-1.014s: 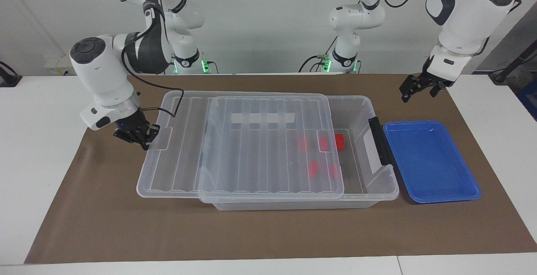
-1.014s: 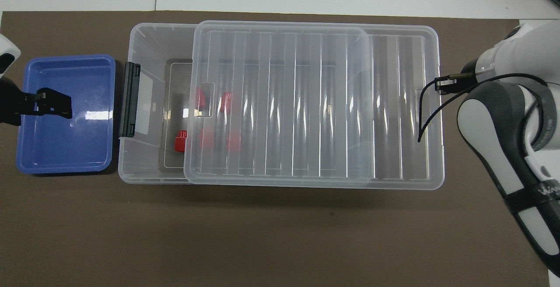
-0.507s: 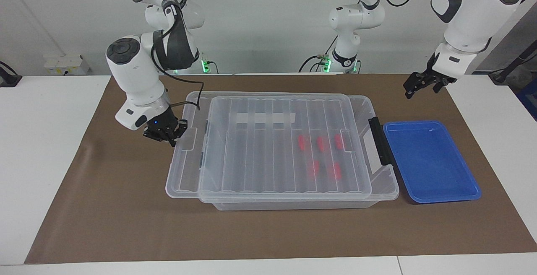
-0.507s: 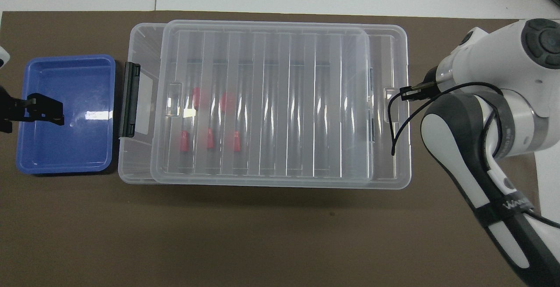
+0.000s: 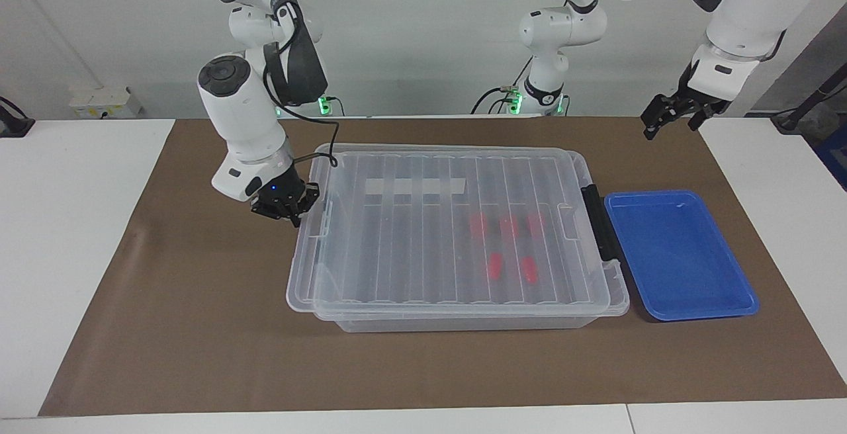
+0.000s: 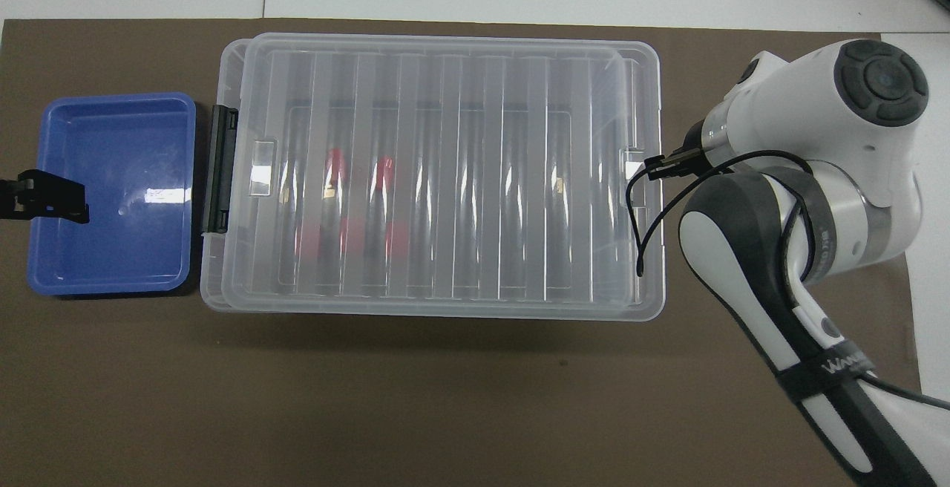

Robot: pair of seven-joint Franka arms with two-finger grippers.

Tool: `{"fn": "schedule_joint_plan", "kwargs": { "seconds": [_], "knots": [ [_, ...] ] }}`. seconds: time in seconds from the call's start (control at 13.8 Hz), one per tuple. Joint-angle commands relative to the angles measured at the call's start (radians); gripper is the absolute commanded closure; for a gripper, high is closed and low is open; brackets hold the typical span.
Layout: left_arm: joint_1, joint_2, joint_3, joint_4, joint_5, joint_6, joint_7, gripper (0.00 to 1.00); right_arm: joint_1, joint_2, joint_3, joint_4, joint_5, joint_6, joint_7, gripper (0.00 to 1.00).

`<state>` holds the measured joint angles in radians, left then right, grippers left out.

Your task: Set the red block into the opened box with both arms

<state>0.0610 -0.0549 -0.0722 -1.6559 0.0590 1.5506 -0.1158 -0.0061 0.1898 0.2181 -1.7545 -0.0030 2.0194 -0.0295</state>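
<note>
The box (image 5: 463, 322) (image 6: 211, 283) stands mid-table with its ribbed clear lid (image 5: 410, 249) (image 6: 460, 175) lying almost squarely over it. Several red blocks (image 5: 494, 265) (image 6: 334, 169) lie inside near the black-latch end and show blurred through the lid. My right gripper (image 5: 286, 208) is shut, low at the lid's end toward the right arm's side, its tips against the lid's edge tab. I cannot tell whether it pinches the tab. In the overhead view its tips show at the tab. My left gripper (image 5: 669, 123) (image 6: 73, 201) hangs open and empty, above the blue tray's outer edge.
An empty blue tray (image 5: 681, 255) (image 6: 111, 249) sits beside the box's black latch (image 5: 599, 222) (image 6: 220, 169), toward the left arm's end. A brown mat (image 5: 198, 354) covers the table. The right arm's cable (image 6: 642, 234) loops beside the box's end.
The right gripper has moved toward the left arm's end and the lid has slid with it, from half off the box to covering it and the blocks. The left gripper has risen slightly.
</note>
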Motion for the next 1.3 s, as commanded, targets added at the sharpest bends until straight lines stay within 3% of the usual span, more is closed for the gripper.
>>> {"fn": "schedule_joint_plan", "kwargs": {
  "seconds": [0.0,1.23],
  "knots": [
    [0.026,-0.013,-0.009,-0.010,-0.011,-0.010,0.010,0.00,-0.009,-0.016,0.017,-0.019,0.024,-0.008,-0.003,1.00],
    [0.036,-0.009,-0.011,-0.010,-0.011,-0.012,0.010,0.00,-0.009,-0.016,0.035,-0.014,0.024,-0.007,0.000,1.00]
  ]
}}
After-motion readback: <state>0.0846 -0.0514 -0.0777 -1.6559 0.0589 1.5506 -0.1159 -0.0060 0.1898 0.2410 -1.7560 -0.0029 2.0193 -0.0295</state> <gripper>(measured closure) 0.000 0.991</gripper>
